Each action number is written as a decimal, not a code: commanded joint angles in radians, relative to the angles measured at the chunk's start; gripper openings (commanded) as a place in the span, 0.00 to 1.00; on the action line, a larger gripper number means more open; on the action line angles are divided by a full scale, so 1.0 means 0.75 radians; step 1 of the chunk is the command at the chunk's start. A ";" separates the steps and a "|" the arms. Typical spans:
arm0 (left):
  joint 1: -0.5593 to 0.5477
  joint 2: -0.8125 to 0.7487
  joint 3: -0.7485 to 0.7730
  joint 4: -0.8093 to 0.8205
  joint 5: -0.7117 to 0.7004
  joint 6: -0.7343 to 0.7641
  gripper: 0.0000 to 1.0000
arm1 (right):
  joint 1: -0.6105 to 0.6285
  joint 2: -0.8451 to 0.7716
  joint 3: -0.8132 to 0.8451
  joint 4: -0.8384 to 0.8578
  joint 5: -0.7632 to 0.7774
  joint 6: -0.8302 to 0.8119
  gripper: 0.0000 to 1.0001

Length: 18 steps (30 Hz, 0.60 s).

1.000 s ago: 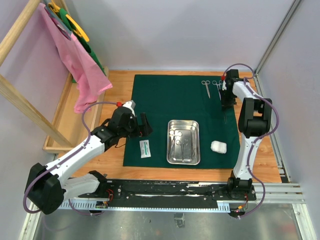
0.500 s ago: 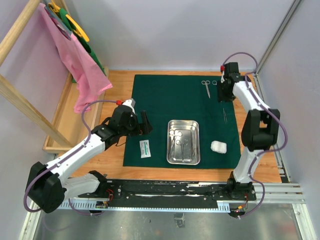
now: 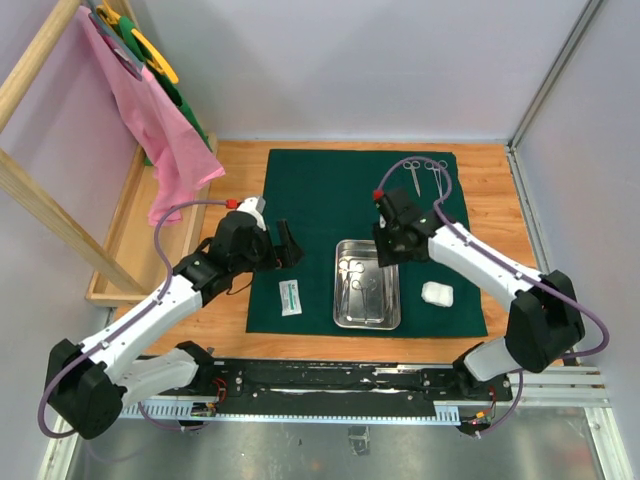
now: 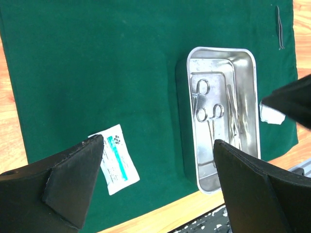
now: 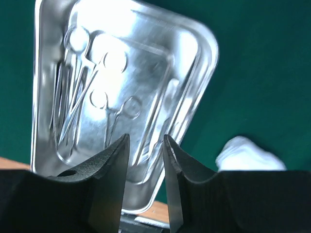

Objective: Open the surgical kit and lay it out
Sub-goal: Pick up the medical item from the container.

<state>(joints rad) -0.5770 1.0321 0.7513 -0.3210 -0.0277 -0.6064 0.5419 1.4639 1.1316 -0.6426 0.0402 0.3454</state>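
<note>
A dark green cloth point(image 3: 330, 190) is spread flat on a wooden surface point(image 3: 235, 165), shown from above. A shiny rectangular steel tray point(image 3: 338, 290) is set on the cloth towards its near edge, about midway across. Several slim scissor-like instruments point(image 3: 358, 283) are laid inside the tray. A small white packet point(image 3: 290, 297) is laid on the cloth to the left of the tray, close to the cloth's near left corner. A white gauze wad point(image 3: 437, 293) is laid on the cloth just to the right of the tray. Two steel clamps point(image 3: 412, 178) are placed side by side at the far edge of the cloth, towards its right. Thin tweezers point(image 4: 279, 24) are seen near the cloth's right edge.

The left hand point(image 4: 156, 145) is held above the left part of the cloth, spread wide, with nothing gripped. The right hand point(image 5: 145, 145) is held over the far end of the tray, its fingers parted by a narrow gap, with nothing pinched between them.
</note>
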 commanded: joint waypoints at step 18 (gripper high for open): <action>0.013 -0.118 -0.047 0.011 0.157 0.021 0.99 | 0.338 0.173 -0.136 -0.179 0.292 0.477 0.30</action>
<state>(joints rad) -0.5770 0.9695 0.7216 -0.3233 0.0536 -0.6056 0.7761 1.5436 1.0409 -0.7330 0.1890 0.6361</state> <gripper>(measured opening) 0.993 0.304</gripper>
